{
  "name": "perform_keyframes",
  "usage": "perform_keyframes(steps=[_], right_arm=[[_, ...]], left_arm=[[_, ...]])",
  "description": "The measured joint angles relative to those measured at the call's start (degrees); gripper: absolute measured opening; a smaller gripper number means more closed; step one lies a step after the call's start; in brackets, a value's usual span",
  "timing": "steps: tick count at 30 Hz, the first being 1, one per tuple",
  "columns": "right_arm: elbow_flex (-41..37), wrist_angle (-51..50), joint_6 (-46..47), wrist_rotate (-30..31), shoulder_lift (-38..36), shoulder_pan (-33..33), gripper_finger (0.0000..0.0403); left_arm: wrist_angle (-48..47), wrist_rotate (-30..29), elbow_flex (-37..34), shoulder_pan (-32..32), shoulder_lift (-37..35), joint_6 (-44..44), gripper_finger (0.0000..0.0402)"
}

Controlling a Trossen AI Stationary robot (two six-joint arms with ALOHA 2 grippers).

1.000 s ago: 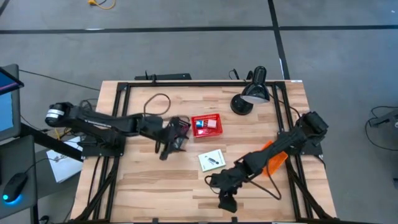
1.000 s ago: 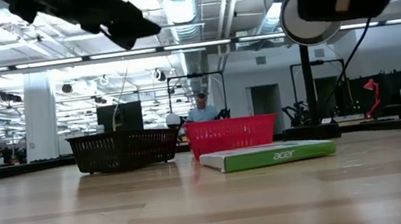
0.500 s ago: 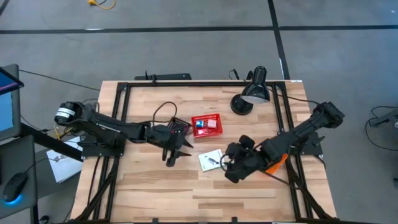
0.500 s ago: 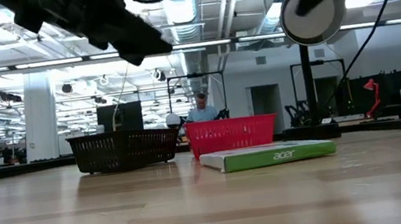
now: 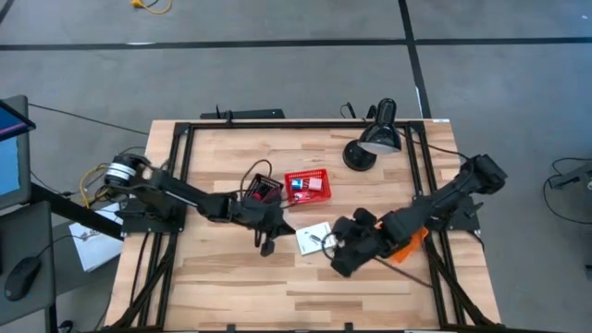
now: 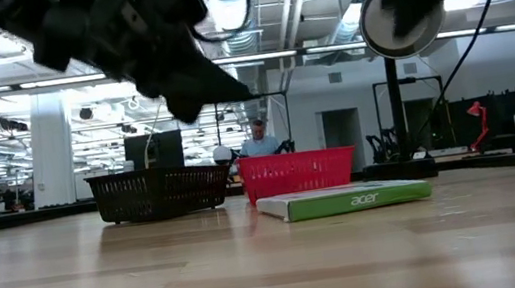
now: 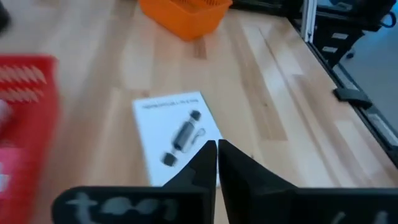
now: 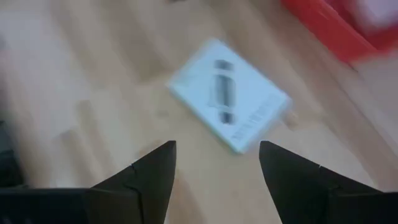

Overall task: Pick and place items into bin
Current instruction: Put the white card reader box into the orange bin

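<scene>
Left arm stretched low across the wooden tabletop (image 5: 231,287) from the left edge, left gripper (image 5: 268,242) just left of the flat white and green box with a black device printed on it (image 5: 314,238), fingers pressed together, nothing held. Right arm reaches in from the right edge, bent at the elbow, right gripper (image 5: 335,246) just right of the same box, fingers (image 8: 146,174) spread wide, empty. Box lies flat mid-tabletop between the 2 grippers, below the small red mesh bin (image 5: 306,186). Red bin holds a blue cube and a pink block. Dark mesh basket (image 5: 264,190) sits just left of the red bin. Orange basket (image 5: 407,242) at right edge under the right arm. Black desk lamp (image 5: 375,137) at the far edge
</scene>
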Motion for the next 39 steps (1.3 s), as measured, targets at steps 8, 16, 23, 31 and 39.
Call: perform_keyframes(steps=[8,16,23,31,39], right_arm=[[0.1,-2.6,6.9,-5.8,7.4,-5.9,0.0225],[-0.3,-5.0,6.4,-10.1,11.3,-10.4,0.0225],[-4.1,1.8,3.4,-12.5,8.6,-14.1,0.0225],[-11.9,12.9,5.3,-15.2,2.4,-15.3,0.0225],[-19.5,22.3,9.5,-16.1,3.0,-14.1,0.0225]], left_arm=[[6.5,-3.0,2.4,-3.3,9.9,-6.1,0.0000],[-7.8,-16.5,8.4,-7.7,10.3,-9.8,0.0000],[-15.0,-23.4,12.5,-9.9,13.8,-16.5,0.0000],[-17.1,-21.2,17.6,-9.3,19.7,-16.6,0.0000],[-20.4,-22.3,19.0,-10.2,21.3,-18.5,0.0000]])
